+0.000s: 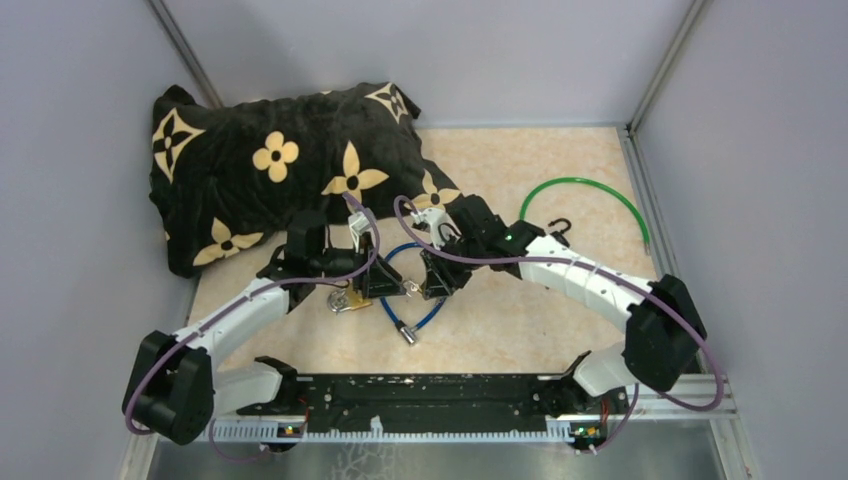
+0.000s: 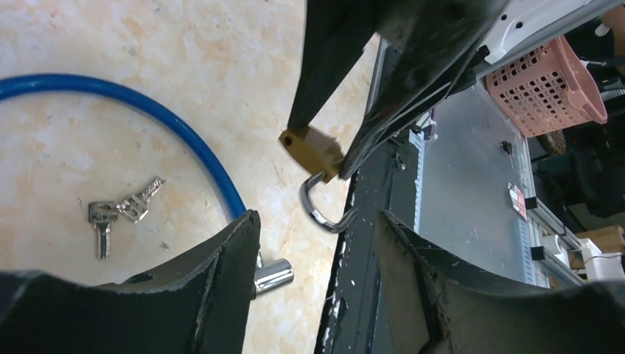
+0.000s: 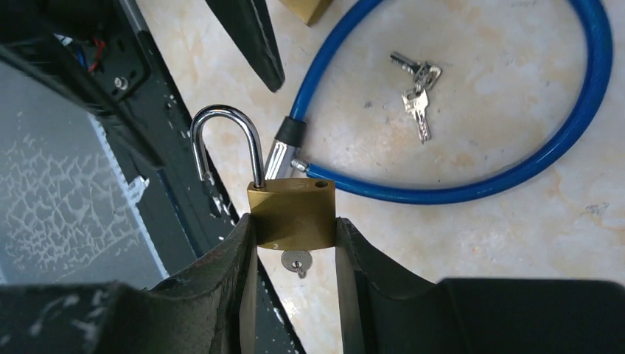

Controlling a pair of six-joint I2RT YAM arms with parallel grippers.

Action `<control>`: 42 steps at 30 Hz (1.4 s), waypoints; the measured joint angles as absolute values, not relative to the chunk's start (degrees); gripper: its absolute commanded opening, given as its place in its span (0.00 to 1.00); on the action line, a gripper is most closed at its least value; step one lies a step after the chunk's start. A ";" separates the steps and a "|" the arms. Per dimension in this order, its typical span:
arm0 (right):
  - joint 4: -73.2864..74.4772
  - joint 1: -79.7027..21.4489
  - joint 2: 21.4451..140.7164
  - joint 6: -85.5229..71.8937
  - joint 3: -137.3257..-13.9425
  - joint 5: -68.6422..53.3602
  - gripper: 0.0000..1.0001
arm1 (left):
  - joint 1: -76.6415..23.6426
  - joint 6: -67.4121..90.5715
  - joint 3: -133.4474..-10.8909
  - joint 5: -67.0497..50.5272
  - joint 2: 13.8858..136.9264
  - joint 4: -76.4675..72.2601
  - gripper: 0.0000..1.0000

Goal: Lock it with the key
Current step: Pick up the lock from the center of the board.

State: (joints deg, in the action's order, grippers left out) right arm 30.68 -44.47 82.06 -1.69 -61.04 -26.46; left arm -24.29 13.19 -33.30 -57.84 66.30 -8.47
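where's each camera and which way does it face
top external: above and behind, facing down on the table; left arm and right arm show
left wrist: on its arm, faces the table past its open left pincer
right wrist: on its arm, faces along the right pincer, shut on the padlock
shared: both wrists see the keys and blue cable

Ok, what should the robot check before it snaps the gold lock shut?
1. Grip on the padlock: ok, the right gripper clamps its brass body on both sides.
2. A key in the keyhole: ok, one sticks out underneath.
3. The shackle closed: not ok, its free end is out of the body.
4. The left gripper free to help: ok, open and empty.
5. That key turned to locked: cannot tell.
6. The spare keys out of the way: ok, lying inside the blue cable loop.
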 measured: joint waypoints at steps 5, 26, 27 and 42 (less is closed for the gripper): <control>29.12 -45.65 78.41 -1.50 -61.21 -26.65 0.00 | -24.29 15.25 -33.10 -59.48 66.43 -8.08 0.53; 30.04 -48.84 78.00 1.02 -64.29 -28.53 0.92 | -24.62 19.73 -31.99 -65.82 63.55 -14.17 0.00; 29.76 -48.86 78.00 0.84 -64.27 -28.86 0.98 | -24.62 19.97 -31.97 -65.30 63.00 -15.07 0.00; -1.89 -45.52 65.17 -8.14 -46.94 -36.47 0.76 | -22.87 31.75 -26.48 -57.67 52.14 -30.09 0.00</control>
